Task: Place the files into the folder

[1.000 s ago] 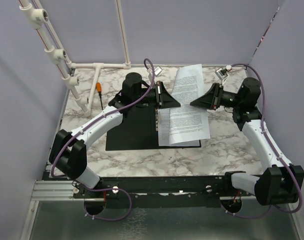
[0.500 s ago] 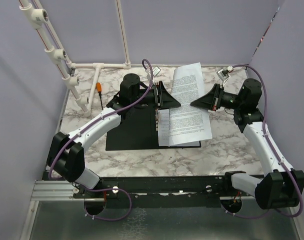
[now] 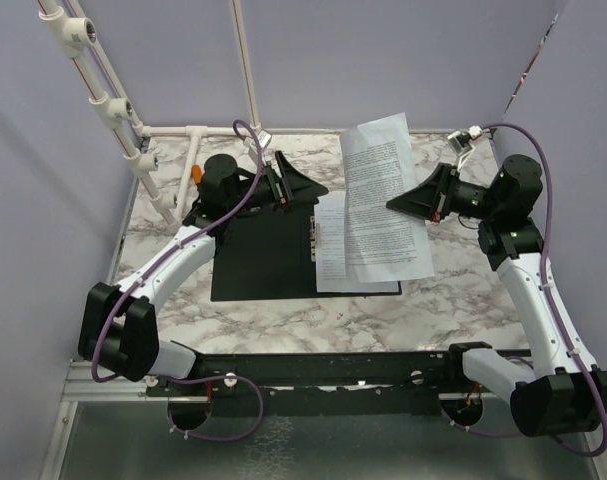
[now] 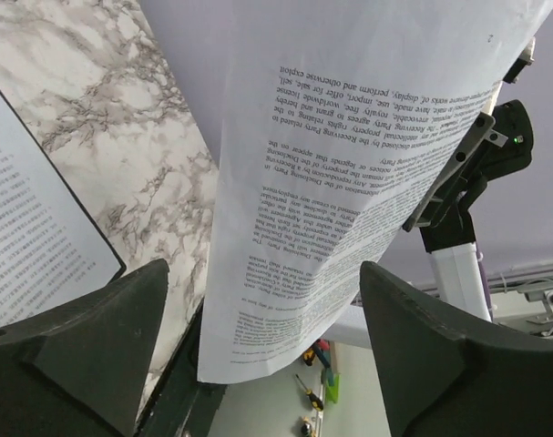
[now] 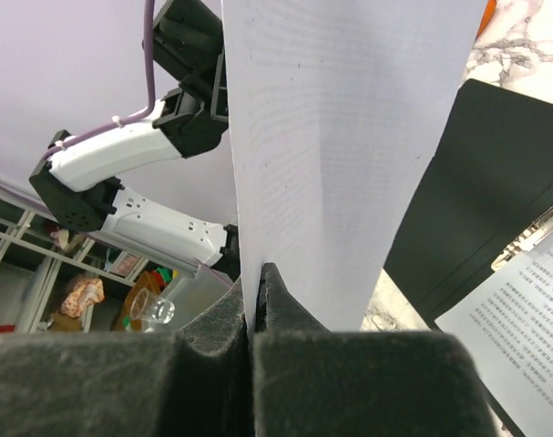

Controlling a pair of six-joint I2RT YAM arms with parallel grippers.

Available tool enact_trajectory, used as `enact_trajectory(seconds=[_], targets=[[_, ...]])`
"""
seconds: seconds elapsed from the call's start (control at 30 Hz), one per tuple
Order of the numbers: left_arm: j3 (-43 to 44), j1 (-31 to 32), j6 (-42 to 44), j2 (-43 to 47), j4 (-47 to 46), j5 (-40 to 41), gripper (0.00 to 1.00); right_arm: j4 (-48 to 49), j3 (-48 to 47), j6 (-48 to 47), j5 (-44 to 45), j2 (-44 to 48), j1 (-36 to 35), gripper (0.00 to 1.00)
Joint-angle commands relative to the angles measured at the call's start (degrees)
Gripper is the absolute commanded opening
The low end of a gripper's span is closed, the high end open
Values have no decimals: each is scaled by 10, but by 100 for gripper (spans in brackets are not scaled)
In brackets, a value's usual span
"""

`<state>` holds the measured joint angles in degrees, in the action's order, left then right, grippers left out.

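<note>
The folder (image 3: 263,262) lies open on the marble bench (image 3: 463,290), black inside up, with a metal clip (image 3: 313,236) at its spine. A flat sheet (image 3: 330,262) of small print rests on its right half. The right gripper (image 5: 258,278) is clamped on the edge of a raised sheet (image 3: 381,190), white with dense black text, tilted above the flat one. The left gripper (image 4: 262,291) stands wide apart, clear of the paper.
</note>
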<state>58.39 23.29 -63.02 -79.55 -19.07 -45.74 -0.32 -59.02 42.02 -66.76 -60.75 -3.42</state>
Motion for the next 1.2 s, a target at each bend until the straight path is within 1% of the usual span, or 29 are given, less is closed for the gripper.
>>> enact_trajectory(seconds=[0.0,0.07,0.17,0.27,0.33,0.43,0.53,0.77,1.03,1.1,1.17], targets=[[-23,-1,-47,28,-118,-33,92,22,-11,34,-16,7,-2,1],[-33,-1,-55,38,-145,-39,99,51,-8,61,-23,10,-2,1],[-43,0,-60,51,-170,-45,99,121,7,124,-30,17,-2,1],[-55,-1,-60,61,-186,-48,99,225,26,213,-36,23,-2,1],[-61,0,-64,67,-198,-50,99,262,27,246,-34,25,-3,1],[-71,-1,-79,73,-224,-50,99,270,19,261,-27,26,-8,1],[-77,0,-101,79,-253,-48,99,305,14,290,-21,24,-18,1],[-94,2,-157,89,-331,-45,99,352,-9,332,2,10,-59,1],[-115,10,-205,89,-425,-46,99,356,-33,327,37,-12,-106,0],[-120,12,-226,89,-461,-45,99,354,-34,324,43,-17,-115,1],[-125,16,-258,85,-518,-43,99,342,-33,309,47,-23,-121,1]])
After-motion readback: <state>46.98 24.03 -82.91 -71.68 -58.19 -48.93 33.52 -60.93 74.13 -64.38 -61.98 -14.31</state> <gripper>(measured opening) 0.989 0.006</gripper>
